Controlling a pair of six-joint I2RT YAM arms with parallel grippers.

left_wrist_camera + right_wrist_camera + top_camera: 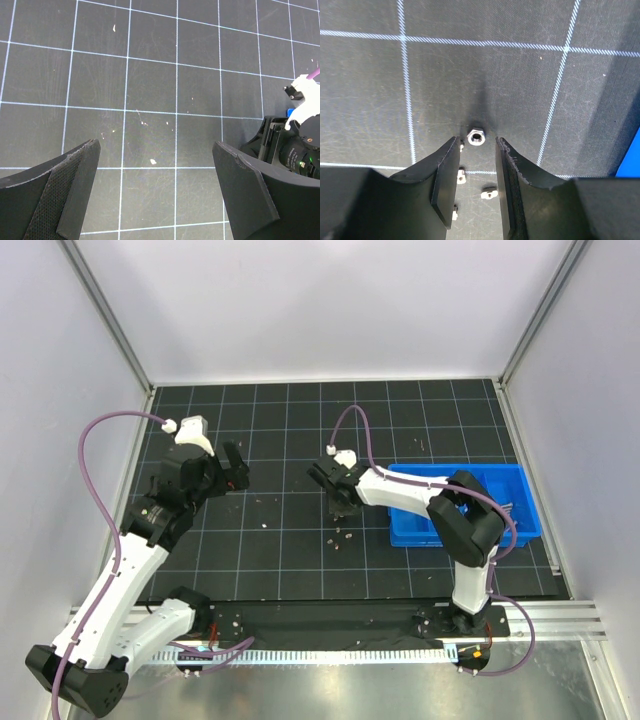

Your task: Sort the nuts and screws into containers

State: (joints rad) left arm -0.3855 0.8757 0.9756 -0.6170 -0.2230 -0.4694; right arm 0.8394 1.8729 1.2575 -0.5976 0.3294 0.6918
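A silvery hex nut lies flat on the black grid mat, just beyond the tips of my right gripper, in line with the gap. The jaws are open, a narrow gap apart, with nothing between them. Four squarish nuts lie on the mat under the fingers. From above, my right gripper hangs over a small cluster of bits, left of the blue containers. My left gripper is wide open over bare mat near a pale speck. I cannot make out any screws.
The blue tray's edge shows at the far right of the right wrist view. The right arm's wrist shows beside my left gripper's right finger in the left wrist view. A few loose specks lie between the arms. Metal frame rails border the mat.
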